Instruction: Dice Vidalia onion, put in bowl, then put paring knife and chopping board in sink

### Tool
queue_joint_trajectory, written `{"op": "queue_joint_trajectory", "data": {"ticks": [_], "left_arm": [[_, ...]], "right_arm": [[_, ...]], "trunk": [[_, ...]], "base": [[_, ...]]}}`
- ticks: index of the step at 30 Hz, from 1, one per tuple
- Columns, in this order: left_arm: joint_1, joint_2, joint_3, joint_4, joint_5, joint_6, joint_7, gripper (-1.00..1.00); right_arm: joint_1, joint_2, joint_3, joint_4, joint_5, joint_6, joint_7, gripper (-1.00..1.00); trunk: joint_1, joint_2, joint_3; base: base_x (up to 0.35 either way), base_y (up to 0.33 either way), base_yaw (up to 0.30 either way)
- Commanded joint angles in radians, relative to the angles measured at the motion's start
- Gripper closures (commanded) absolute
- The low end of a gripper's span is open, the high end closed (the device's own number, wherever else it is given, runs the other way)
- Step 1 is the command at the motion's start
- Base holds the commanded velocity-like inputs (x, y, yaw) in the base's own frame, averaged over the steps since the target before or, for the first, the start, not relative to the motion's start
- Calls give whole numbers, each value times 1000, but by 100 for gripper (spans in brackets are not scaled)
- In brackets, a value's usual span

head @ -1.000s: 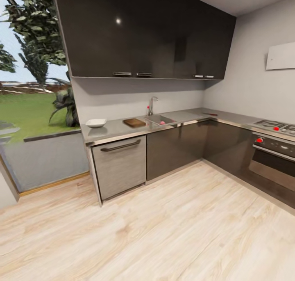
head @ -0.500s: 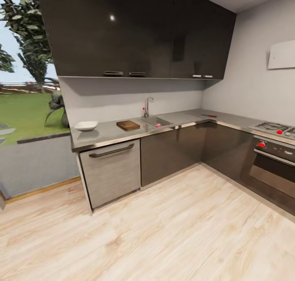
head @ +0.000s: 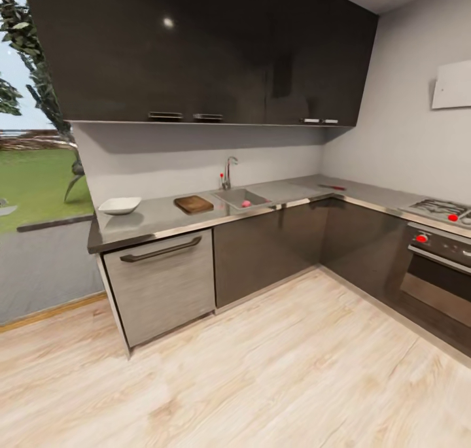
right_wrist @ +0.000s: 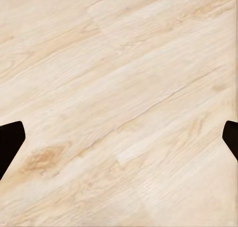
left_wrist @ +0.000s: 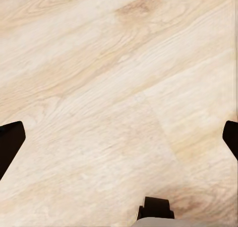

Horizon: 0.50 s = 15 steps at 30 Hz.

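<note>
Across the room in the head view, the small pinkish Vidalia onion (head: 246, 204) lies in the grey steel sink (head: 237, 195). Left of the sink, the brown chopping board (head: 193, 204) rests on the grey countertop (head: 157, 220), and the white bowl (head: 119, 205) stands further left. A reddish paring knife (head: 333, 188) lies on the counter near the corner at the right. In the wrist views, my left gripper (left_wrist: 119, 142) and right gripper (right_wrist: 119, 142) both hang open over the wooden floor, holding nothing.
A chrome tap (head: 227, 172) rises behind the sink. Black wall cabinets (head: 196, 49) hang above. A dishwasher front (head: 160, 281) sits under the bowl. A hob and an oven (head: 435, 265) with red knobs stand at the right. Light wooden floor (head: 261, 369) stretches between me and the counter.
The whole head view has shifted: the camera has moved, so the counter now sits further left and slightly nearer. The things on the counter have not moved.
</note>
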Motion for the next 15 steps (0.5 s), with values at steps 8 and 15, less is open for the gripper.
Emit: {"op": "queue_joint_trajectory", "data": {"ticks": [8,15], "left_arm": [[0,0,0,0,-1,-2,3,-100],[0,0,0,1,-1,-2,3,-100]], "right_arm": [[0,0,1,0,0,-2,0,-100],[0,0,1,0,0,-2,0,-100]], "trunk": [[1,0,-1],[1,0,-1]], "base": [[289,-197,114],[288,-197,149]]}}
